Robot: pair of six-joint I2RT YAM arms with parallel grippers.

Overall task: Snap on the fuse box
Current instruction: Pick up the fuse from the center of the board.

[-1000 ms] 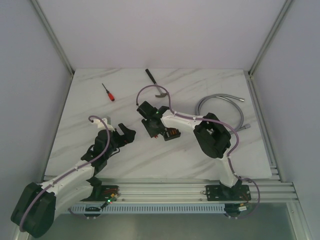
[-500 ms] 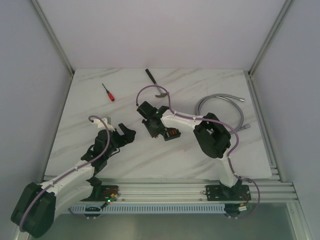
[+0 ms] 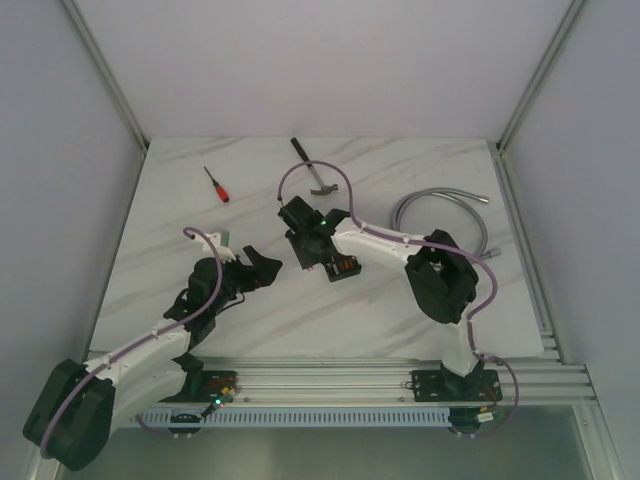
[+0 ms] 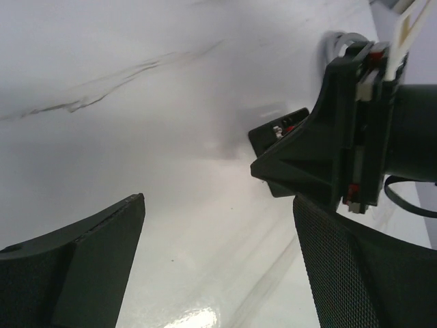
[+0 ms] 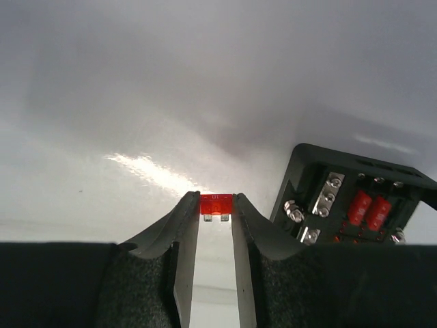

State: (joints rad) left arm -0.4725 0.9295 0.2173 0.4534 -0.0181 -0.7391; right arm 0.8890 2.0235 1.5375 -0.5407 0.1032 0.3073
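The fuse box (image 3: 345, 268) is an open black box with red fuses and metal screws, lying on the marble table near the middle. It shows at the right of the right wrist view (image 5: 355, 198), and a corner of it shows in the left wrist view (image 4: 278, 131). My right gripper (image 5: 216, 199) is shut on a small red blade fuse (image 5: 215, 204), held just above the table to the left of the box. In the top view my right gripper (image 3: 316, 255) sits at the box's left edge. My left gripper (image 3: 262, 266) is open and empty, left of the box, fingers wide apart (image 4: 218, 205).
A red-handled screwdriver (image 3: 217, 186) lies at the back left. A hammer (image 3: 312, 170) lies at the back middle. A grey flexible hose (image 3: 440, 197) curls at the right. The right arm's wrist (image 4: 362, 130) fills the upper right of the left wrist view.
My left gripper has moved right, closer to the fuse box. My right arm's elbow has swung right and its gripper has shifted slightly, still on the fuse.
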